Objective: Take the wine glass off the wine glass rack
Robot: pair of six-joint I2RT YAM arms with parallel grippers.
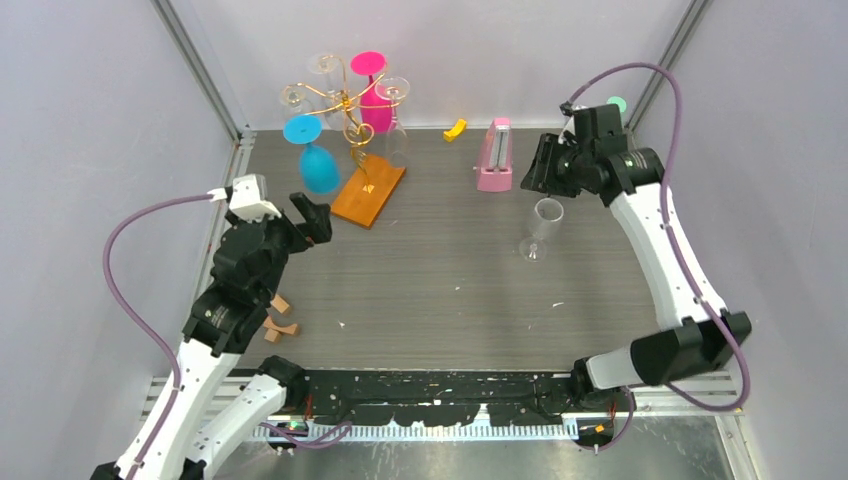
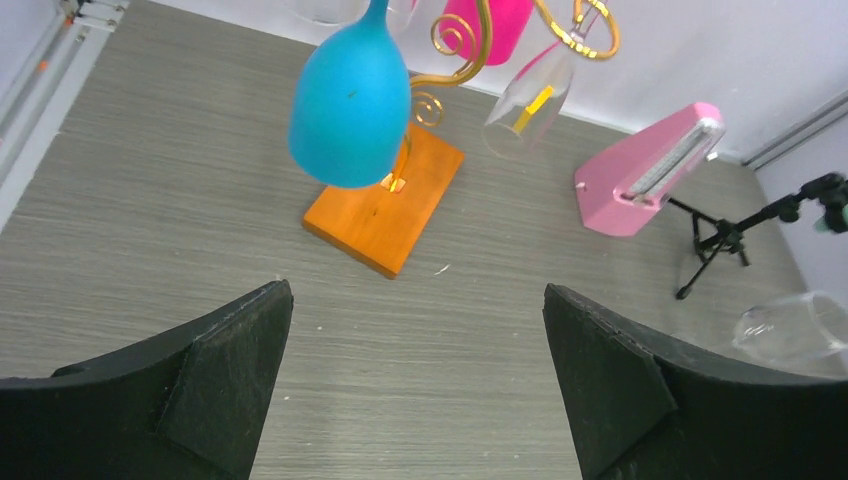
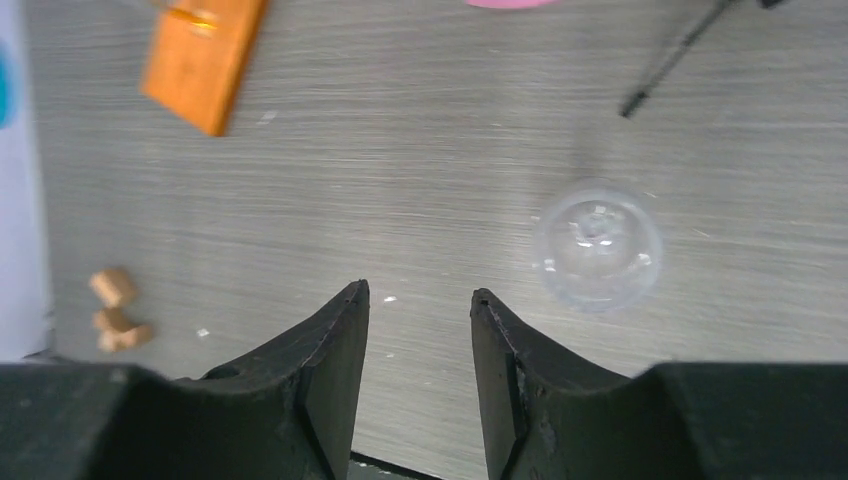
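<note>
The wine glass rack (image 1: 345, 104) is a gold wire stand on an orange base (image 1: 368, 192) at the back left. A blue glass (image 1: 318, 166), a pink glass (image 1: 376, 106) and clear glasses (image 1: 396, 120) hang upside down from it. One clear wine glass (image 1: 543, 228) stands upright on the table, apart from the rack. My left gripper (image 1: 315, 218) is open and empty, just short of the base, and the blue glass (image 2: 350, 100) hangs ahead of it. My right gripper (image 1: 540, 168) is open and empty above the standing glass (image 3: 597, 245), which lies to the right of its fingers.
A pink wedge-shaped object (image 1: 494, 155) stands at the back centre, with a small yellow piece (image 1: 455, 129) beside it. Wooden blocks (image 1: 278, 318) lie by the left arm. A thin black tripod (image 2: 720, 240) stands near the pink object. Grey walls close in three sides.
</note>
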